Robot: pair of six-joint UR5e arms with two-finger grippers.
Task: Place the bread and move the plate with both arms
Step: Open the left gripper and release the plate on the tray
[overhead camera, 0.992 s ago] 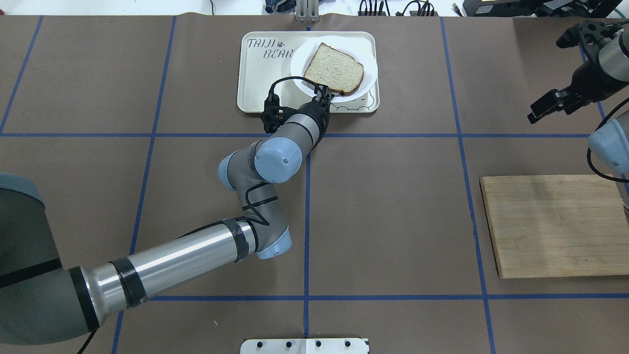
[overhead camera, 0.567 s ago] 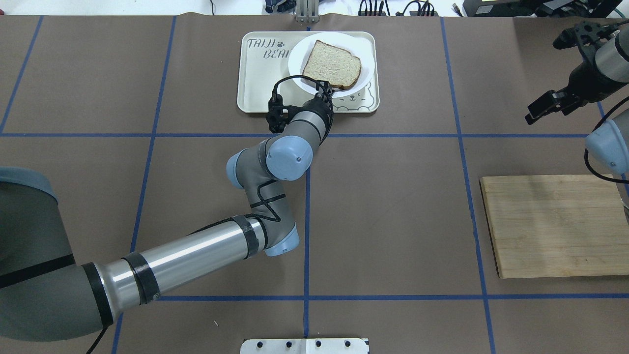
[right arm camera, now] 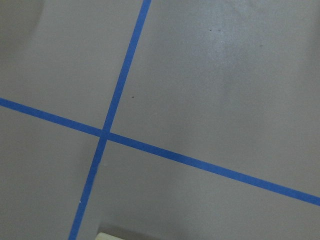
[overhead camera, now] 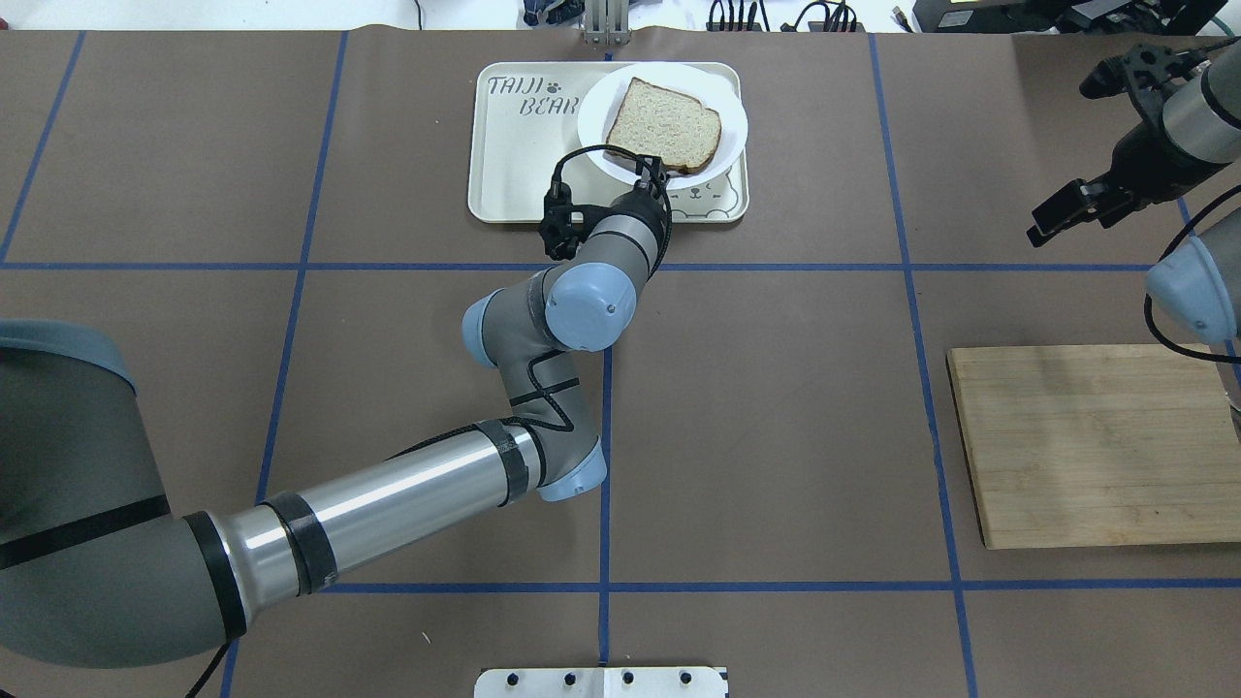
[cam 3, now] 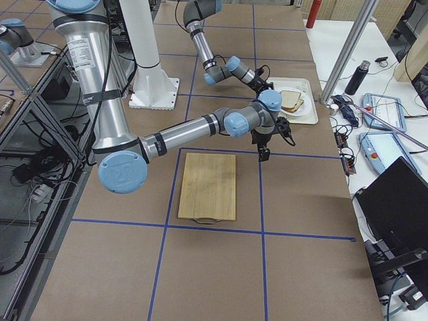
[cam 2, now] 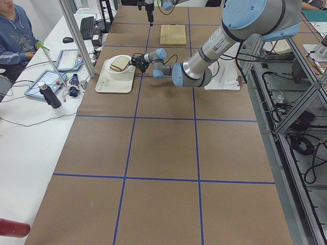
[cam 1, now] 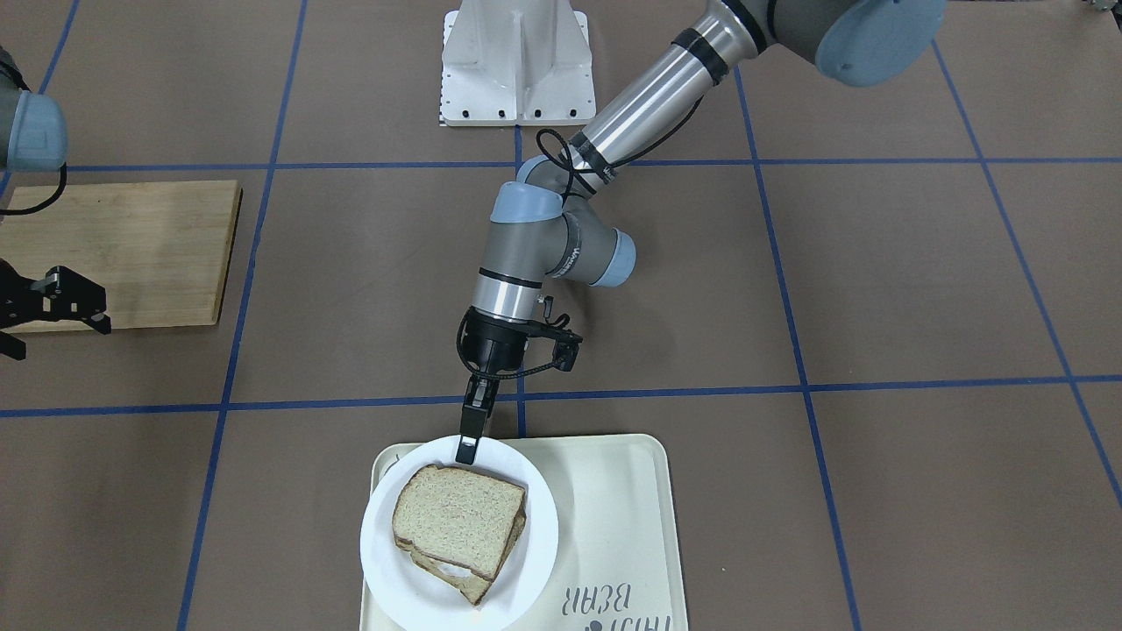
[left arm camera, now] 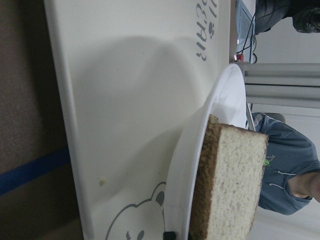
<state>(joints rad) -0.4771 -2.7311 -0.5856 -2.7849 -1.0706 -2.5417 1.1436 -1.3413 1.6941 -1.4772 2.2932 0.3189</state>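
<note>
The white plate is over the right part of the cream bear tray. The bread lies on top of it, over a second slice with egg white showing at its edge. My left gripper is shut on the plate's near rim. In the left wrist view the plate stands a little above the tray and casts a shadow on it. My right gripper hangs empty over bare table at the far right; its jaws look open in the front view.
A wooden cutting board lies at the table's right side, near the right arm. Operators' gear and a seated person are beyond the tray's far edge. Blue tape lines cross the brown table cover.
My left arm has shifted right and forward with the plate rim in its grip; the plate and bread moved slightly towards the tray's far right corner. The right gripper drifted a little left.
</note>
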